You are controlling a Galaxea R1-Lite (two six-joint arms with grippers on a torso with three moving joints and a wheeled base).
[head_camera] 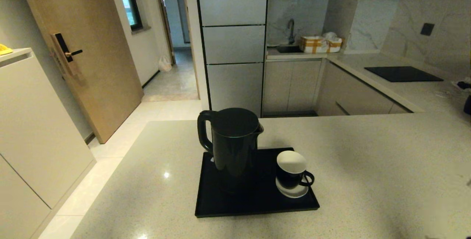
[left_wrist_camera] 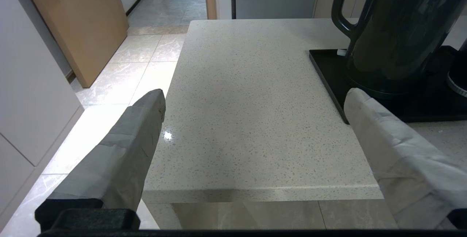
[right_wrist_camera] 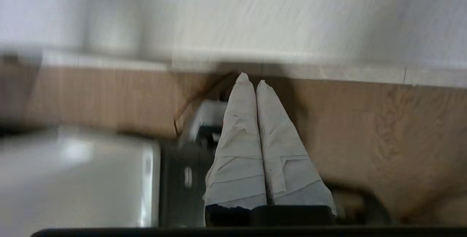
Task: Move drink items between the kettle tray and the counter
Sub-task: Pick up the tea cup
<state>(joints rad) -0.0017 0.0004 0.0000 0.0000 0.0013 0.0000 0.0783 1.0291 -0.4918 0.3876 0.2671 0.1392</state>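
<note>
Black kettle tray (head_camera: 257, 204) sits on the beige speckled counter (head_camera: 368, 180), near its front edge and roughly centred in the head view. Tall glossy black kettle (head_camera: 233, 147) stands upright on the left part of the tray, lid on, handle turned to the robot's left. Small black cup (head_camera: 291, 174), white inside, stands upright on a small white saucer (head_camera: 292, 192) at the right side of the tray, just beside the kettle but apart from it; cup handle points to the robot's right. Neither arm shows in the head view. Left gripper (left_wrist_camera: 255, 94), seen from its wrist camera, is held well above counter height, pointing nearly level, with the wrapped fingers (left_wrist_camera: 135, 138) spread wide and nothing between them; tray corner and kettle base lie beyond the far finger, not touched. Right gripper (right_wrist_camera: 254, 84) appears only in its own wrist view, which is badly smeared: its two wrapped fingers (right_wrist_camera: 237, 149) are pressed flat together along their length, holding nothing. Behind them a wood-toned surface and pale blurred shapes, not identifiable. Further back in the room: black cooktop panel (head_camera: 403, 73) on the side worktop, wooden door (head_camera: 77, 51) at left.
</note>
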